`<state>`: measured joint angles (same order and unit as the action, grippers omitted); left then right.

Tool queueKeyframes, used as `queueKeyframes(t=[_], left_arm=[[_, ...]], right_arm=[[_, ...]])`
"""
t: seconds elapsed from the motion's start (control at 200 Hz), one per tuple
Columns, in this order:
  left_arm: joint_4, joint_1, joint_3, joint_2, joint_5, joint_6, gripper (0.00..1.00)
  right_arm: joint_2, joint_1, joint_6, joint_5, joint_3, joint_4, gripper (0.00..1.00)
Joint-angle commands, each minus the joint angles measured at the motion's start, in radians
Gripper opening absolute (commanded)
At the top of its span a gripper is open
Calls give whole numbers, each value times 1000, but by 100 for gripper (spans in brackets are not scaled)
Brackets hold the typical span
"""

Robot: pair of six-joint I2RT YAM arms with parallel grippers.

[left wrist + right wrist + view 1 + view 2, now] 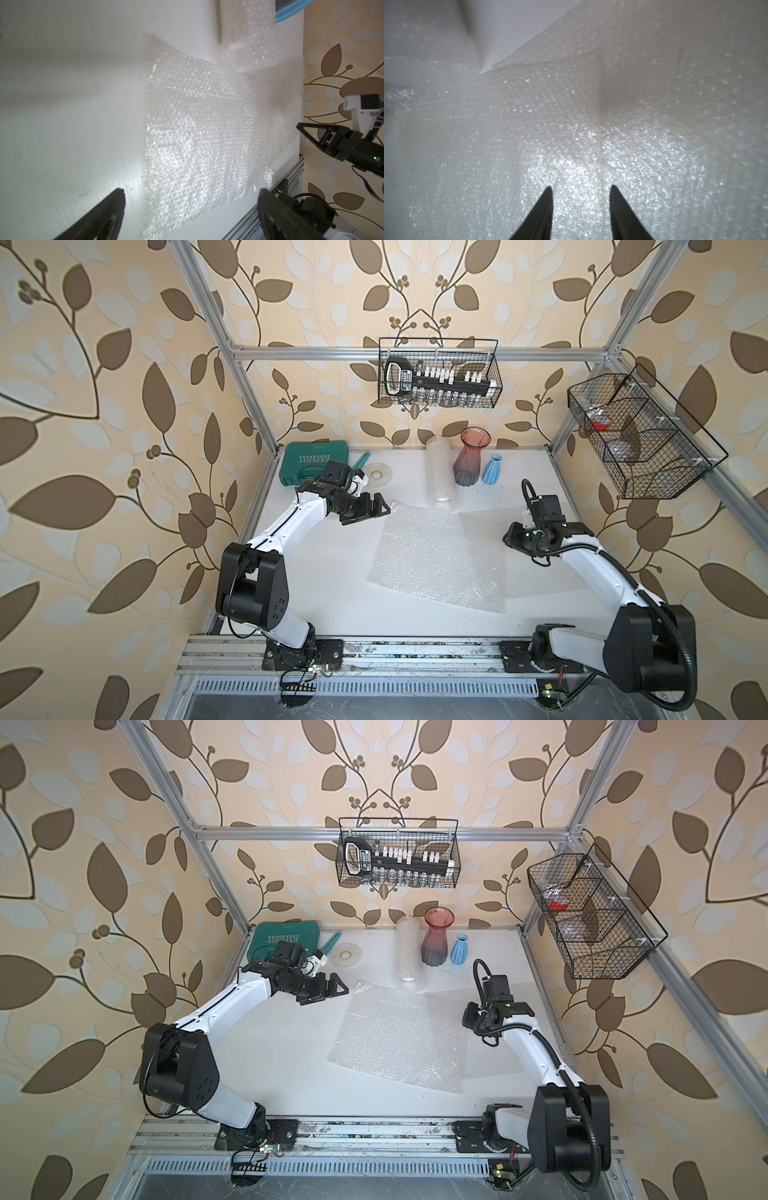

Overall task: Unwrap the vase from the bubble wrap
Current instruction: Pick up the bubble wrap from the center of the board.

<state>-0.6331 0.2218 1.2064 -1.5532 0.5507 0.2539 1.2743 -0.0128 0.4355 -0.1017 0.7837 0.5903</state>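
Both open: L pincer, R pincer; red vase shows only in top views.

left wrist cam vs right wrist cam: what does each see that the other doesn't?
Left wrist only: the right gripper seen from outside, the table's frame rail and the wallpaper. Right wrist only: a close-up crease or sheet edge ahead of its own fingers, which stand apart. Both: the rolled bubble wrap, the flat bubble wrap sheet lying on the white table.
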Motion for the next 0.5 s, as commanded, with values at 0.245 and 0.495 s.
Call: queueKeyframes(t=[0.245,0.495], left_arm=[[-45,-1,10,51,-34,-56,99],[-47,-1,10,50,-49,-55,99]], right_arm=[[190,-27,-6,-27,18,-145,33],[260,-28,-13,-42,23,-167,29]])
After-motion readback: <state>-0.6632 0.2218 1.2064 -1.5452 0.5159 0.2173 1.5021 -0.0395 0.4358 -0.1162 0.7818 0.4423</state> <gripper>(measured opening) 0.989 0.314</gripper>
